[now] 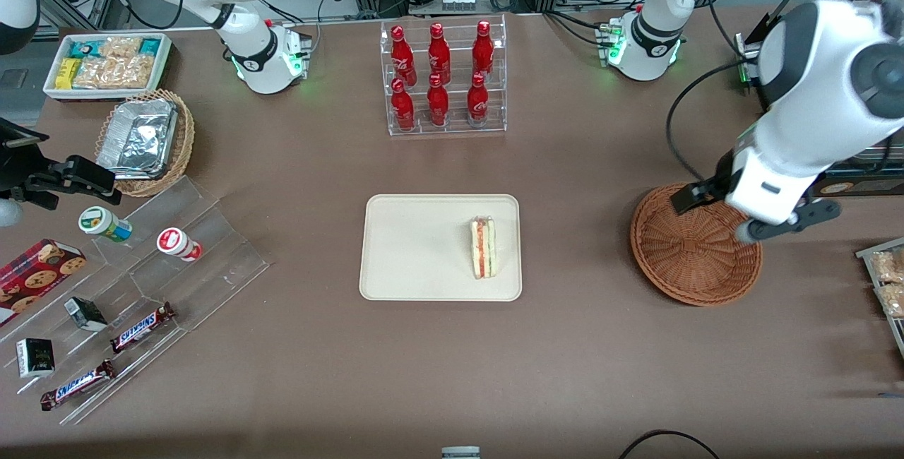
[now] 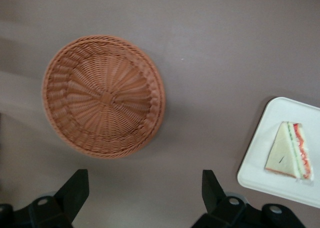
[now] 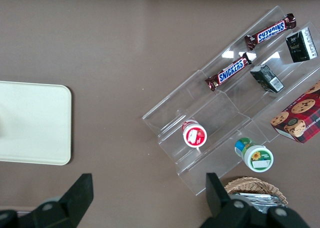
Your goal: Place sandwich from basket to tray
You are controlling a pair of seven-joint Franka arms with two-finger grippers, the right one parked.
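The sandwich (image 1: 484, 247) lies on its side in the tray (image 1: 402, 247), near the rim at the working arm's end, so the transfer looks complete. The basket (image 1: 688, 254) sits empty, well apart from the tray toward the working arm's end. The gripper (image 2: 145, 198) hangs above the table just beside the basket, fingers (image 2: 75, 188) spread wide and holding nothing, apparently clear after the release.

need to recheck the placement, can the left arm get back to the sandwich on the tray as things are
Probably yes. The sandwich lies uncovered on the tray, with nothing stacked over or crowding it. The gripper hangs open and empty above the basket, and only bare tabletop lies between basket and tray.
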